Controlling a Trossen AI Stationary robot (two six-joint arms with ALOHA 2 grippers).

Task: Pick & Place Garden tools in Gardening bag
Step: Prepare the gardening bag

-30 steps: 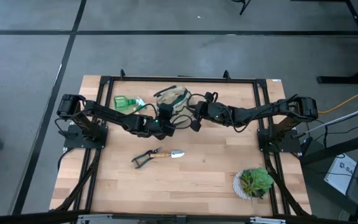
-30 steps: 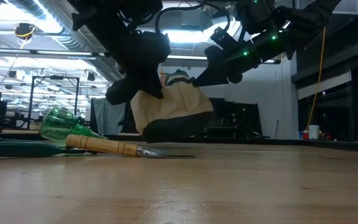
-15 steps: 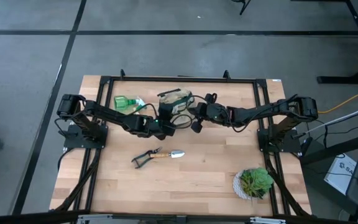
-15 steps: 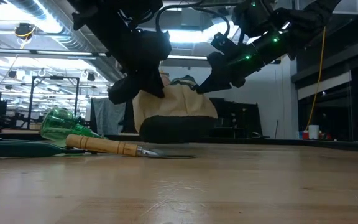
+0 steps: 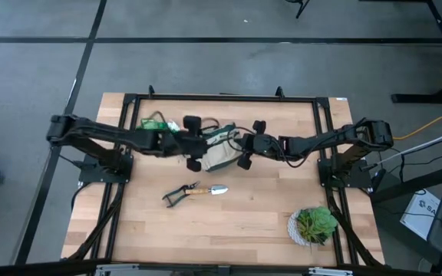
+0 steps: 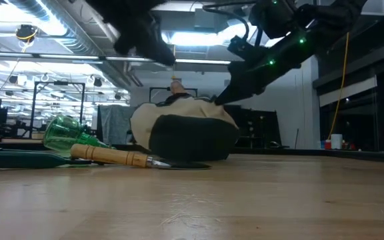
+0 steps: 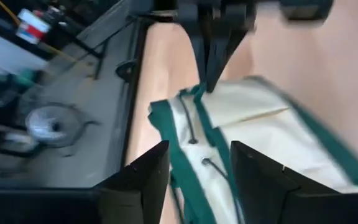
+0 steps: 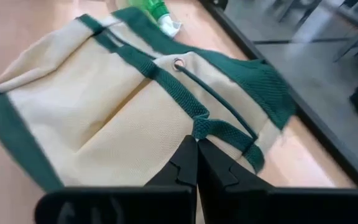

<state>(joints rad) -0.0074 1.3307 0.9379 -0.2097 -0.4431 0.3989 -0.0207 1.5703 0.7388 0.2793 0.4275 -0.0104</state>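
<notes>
With the gardening bag (image 5: 219,152) lying on its side at upper centre of the table (image 5: 259,222), the right gripper (image 8: 194,163) pinches its green trim while the left gripper (image 7: 194,168), jaws spread, likely must grasp the rim and help stand it upright.

Cream gardening bag (image 5: 219,152) w/ green trim lies tipped over, back-centre; trowel (image 5: 208,190) touching shears (image 5: 176,195) nearer front; green item (image 5: 155,123) back-left.
</notes>
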